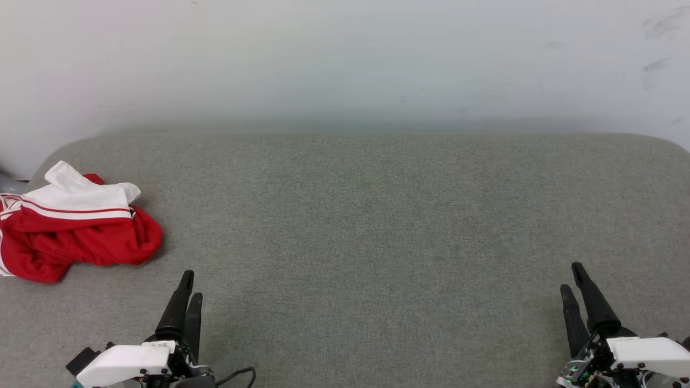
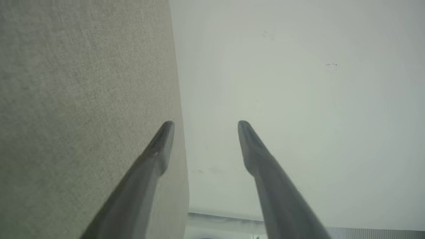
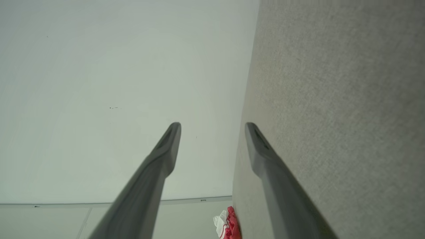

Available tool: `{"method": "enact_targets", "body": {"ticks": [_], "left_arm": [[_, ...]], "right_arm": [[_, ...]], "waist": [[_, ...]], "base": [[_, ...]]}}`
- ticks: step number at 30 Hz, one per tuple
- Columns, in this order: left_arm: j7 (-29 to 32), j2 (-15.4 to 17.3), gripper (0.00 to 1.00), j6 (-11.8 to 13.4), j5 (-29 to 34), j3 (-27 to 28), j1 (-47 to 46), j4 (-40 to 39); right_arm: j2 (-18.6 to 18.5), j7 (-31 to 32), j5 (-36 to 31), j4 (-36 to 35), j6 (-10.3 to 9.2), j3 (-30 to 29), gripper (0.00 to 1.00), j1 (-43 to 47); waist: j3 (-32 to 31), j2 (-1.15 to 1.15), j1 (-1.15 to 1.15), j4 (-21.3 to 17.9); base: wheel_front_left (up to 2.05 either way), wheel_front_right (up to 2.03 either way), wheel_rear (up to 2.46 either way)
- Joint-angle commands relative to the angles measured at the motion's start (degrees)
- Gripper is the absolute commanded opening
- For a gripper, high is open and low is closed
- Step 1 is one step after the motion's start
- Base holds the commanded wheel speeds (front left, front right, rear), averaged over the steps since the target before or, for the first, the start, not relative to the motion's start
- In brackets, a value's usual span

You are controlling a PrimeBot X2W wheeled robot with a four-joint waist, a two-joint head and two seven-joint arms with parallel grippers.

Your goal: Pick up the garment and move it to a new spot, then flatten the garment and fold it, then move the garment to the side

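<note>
A: Where was the garment (image 1: 75, 231) seen?
B: Crumpled in a heap at the far-left end of the grey fabric worktop (image 1: 377, 215), by its rounded corner. White sleeve on top, red body under. Its left part was cut off by the head view's edge, so any overhang couldn't be told.
A: Grippers?
B: Left gripper (image 1: 192, 285) was seen w/ fingers spread, nothing between them, low at the near edge, near the heap but apart from it. Right gripper (image 1: 571, 277) was likewise spread & empty, well apart from the garment at the opp. end.
A: What could've gone wrong from there?
B: Judged: only one loose layer, e.g. the sleeve, might be pinched, so the rest would be dragged or dropped. If the heap were nudged outward, it could be pushed off the corner. No lettering was visible, so front/back could be misjudged at flattening.
A: Anything in the way?
B: Nothing was seen between left gripper & heap. A white wall (image 1: 345, 64) was close behind the worktop and could be scraped on a far reach. A dark cable (image 1: 237, 374) was looped by the left wrist, so snagging was poss.
</note>
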Motion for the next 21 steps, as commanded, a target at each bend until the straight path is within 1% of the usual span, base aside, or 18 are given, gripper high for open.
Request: {"method": "enact_targets", "body": {"ticks": [1,7,11,15,21], "left_arm": [[-0.79,0.12,1.00,0.00,0.97,0.16,-0.77,-1.50],[-2.47,0.14,1.00,0.06,6.36,1.35,-0.85,-2.21],[-3.52,0.15,1.00,0.54,10.69,1.71,-0.99,-3.58],[-4.52,0.16,1.00,1.55,15.50,1.31,-0.91,-5.22],[-5.96,0.18,1.00,3.74,23.32,0.16,-0.54,-7.57]], "right_arm": [[0.00,-0.78,-1.07,-1.37,0.00,0.10,1.00,-1.00],[0.00,-2.47,-7.82,-3.00,0.00,-0.09,1.00,-0.86],[0.01,-3.52,-11.40,-4.30,0.00,-0.40,1.00,-0.68],[0.01,-4.53,-15.61,-5.63,0.00,-0.50,1.00,-0.56],[0.02,-5.96,-24.48,-8.28,0.00,0.57,1.00,-0.52]], "waist": [[0.02,0.00,0.00,0.01],[0.10,0.00,0.00,0.06],[0.17,0.00,0.00,0.11],[0.25,0.00,0.00,0.17],[0.31,0.00,0.00,0.20]], "base": [[0.00,0.00,0.00],[0.00,0.00,0.00],[0.00,0.00,0.00],[0.00,0.00,0.00],[0.00,0.00,0.00]]}}
